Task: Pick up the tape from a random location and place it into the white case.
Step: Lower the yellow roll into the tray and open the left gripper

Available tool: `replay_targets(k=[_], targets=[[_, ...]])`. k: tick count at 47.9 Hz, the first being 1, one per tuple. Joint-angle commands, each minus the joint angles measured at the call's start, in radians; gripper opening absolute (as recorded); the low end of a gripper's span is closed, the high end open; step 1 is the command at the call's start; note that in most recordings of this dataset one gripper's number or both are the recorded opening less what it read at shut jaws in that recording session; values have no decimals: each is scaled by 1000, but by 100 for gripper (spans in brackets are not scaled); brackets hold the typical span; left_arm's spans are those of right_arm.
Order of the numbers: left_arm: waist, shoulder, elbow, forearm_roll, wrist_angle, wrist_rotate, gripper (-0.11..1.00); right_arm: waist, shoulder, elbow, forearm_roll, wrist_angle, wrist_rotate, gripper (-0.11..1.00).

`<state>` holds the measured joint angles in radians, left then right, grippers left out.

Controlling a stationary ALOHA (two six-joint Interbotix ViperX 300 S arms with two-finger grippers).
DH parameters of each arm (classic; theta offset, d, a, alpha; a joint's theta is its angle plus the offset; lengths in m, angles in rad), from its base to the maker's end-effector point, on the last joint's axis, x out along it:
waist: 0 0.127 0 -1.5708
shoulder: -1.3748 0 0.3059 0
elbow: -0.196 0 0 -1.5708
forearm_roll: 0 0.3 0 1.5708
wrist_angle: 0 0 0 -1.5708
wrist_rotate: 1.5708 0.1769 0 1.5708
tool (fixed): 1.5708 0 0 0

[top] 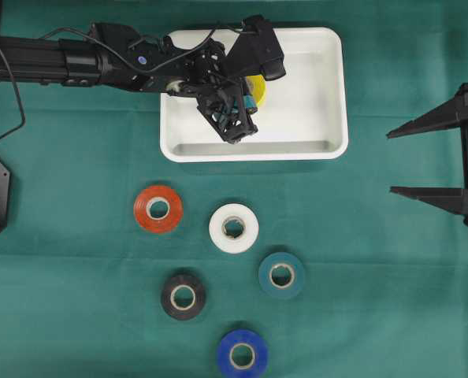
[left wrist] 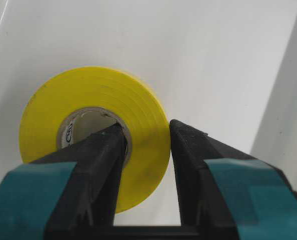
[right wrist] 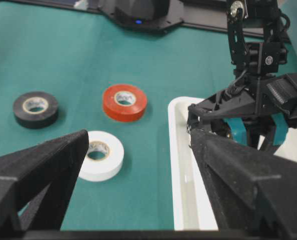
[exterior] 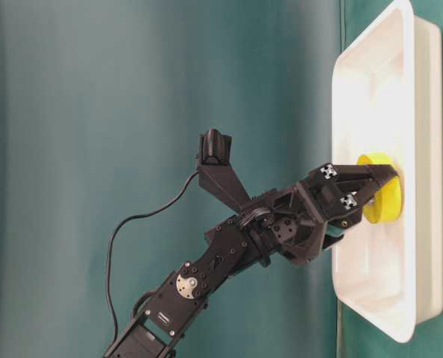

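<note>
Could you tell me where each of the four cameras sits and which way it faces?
Overhead: above the table, looking straight down on the white case, five loose rolls, left gripper and right gripper.
Table-level: low, its picture turned sideways, facing the left arm and the yellow tape in the case.
Left wrist: behind the fingers, looking along them at the tape.
Right wrist: behind its open fingers, looking across the cloth toward the left arm.
Overhead, table-level and left wrist all show the yellow tape.

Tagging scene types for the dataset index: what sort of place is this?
Most likely a lab tabletop robot rig: a green cloth-covered table, two black robot arms with a left gripper and a right gripper, and staged props: loose coloured tape rolls and a shallow white plastic tray.
</note>
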<state>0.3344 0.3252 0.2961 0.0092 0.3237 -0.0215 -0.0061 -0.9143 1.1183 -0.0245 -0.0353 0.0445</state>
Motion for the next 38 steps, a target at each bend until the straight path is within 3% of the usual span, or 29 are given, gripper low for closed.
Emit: replay_targets(k=[1,8,12,24,38], targets=[[3,-23,-15,-2,-5,5,44,-2,5,-23,-2,-5,2,91],[2,-26,-12,-2,-8,6,85,-2,6,-23,-2,-5,2,91],[2,-26,-14,-2,-8,6,98,-2,6,-23,-2,-5,2,91],[-2,-58,-12,-2,14,5,99,-2,6,-25,-2,-5,2,91],[-31,-209,-17,-2,80,6,99,-2,5,-25,-2,-5,2,91]])
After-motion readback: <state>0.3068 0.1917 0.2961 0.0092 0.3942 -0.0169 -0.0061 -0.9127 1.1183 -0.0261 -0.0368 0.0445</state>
